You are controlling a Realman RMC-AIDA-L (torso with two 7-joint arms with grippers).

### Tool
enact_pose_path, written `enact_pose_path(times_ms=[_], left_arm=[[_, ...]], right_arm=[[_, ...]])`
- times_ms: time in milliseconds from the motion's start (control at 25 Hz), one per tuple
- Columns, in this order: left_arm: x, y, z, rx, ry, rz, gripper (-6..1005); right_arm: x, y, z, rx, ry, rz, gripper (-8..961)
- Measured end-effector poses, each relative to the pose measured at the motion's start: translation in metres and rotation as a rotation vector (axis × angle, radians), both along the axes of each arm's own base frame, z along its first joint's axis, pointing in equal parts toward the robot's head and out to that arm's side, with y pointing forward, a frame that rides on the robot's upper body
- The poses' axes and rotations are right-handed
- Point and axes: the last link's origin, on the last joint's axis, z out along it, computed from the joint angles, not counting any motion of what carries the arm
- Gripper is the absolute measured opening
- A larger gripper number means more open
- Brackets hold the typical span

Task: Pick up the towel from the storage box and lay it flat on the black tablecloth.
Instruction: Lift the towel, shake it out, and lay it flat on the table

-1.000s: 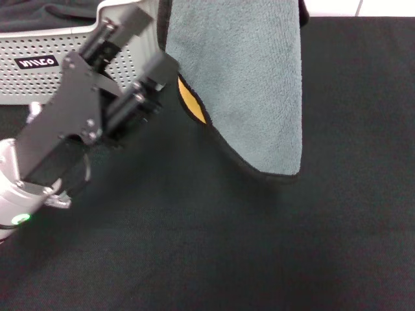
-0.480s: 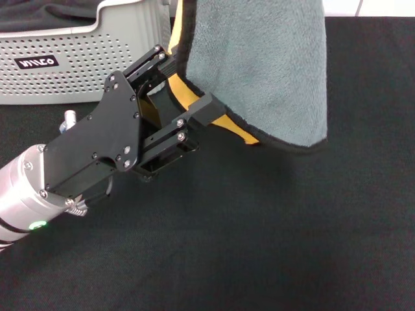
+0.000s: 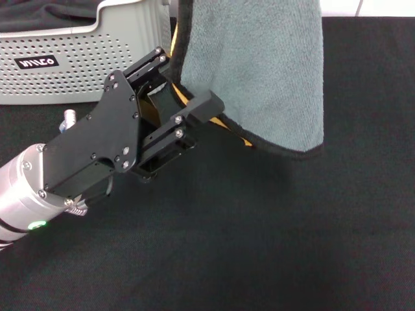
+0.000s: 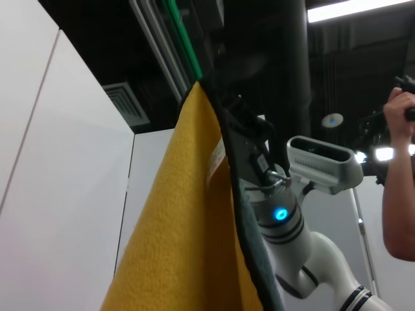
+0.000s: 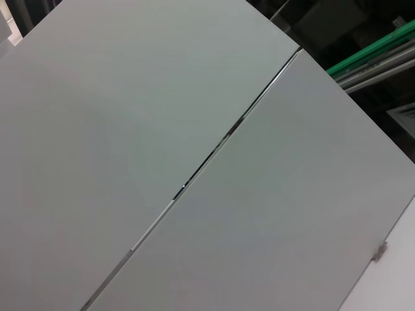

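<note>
The left gripper [image 3: 183, 98] slants up from lower left, fingers spread around the black-hemmed edge of the fleecy grey-blue towel [image 3: 259, 71] hanging upper centre, cut off at the top, above the matte black tablecloth [image 3: 259, 227].

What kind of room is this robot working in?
Probably a lab or test hall, not a home: bare ceiling pipes, plain white wall panels, and a table under a black tablecloth with a storage box.
</note>
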Motion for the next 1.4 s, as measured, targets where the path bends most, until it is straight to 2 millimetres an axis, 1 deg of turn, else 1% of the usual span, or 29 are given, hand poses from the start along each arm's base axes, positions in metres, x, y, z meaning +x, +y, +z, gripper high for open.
enact_pose_path(times_ms=[280,400,600,840,1400], left_arm=[[0.001,-0.001,0.001,-0.001,-0.009,-0.013,641],[0.001,-0.001,0.001,-0.001,-0.009,-0.013,420],[0.000,-0.002,0.002,0.002,-0.011,-0.011,190],[0.000,-0.002,0.002,0.003,-0.012,-0.008,108],[0.000,-0.001,0.002,0.008,-0.009,-0.012,89]], right_arm=[[0.002,0.001,0.003,0.010,0.005,-0.006,6],[0.003,0.000,0.003,0.011,0.005,-0.006,6],[0.003,0.000,0.004,0.013,0.006,-0.006,6],[0.003,0.000,0.006,0.020,0.010,-0.008,7],[0.004,-0.001,0.010,0.030,0.023,-0.005,7]])
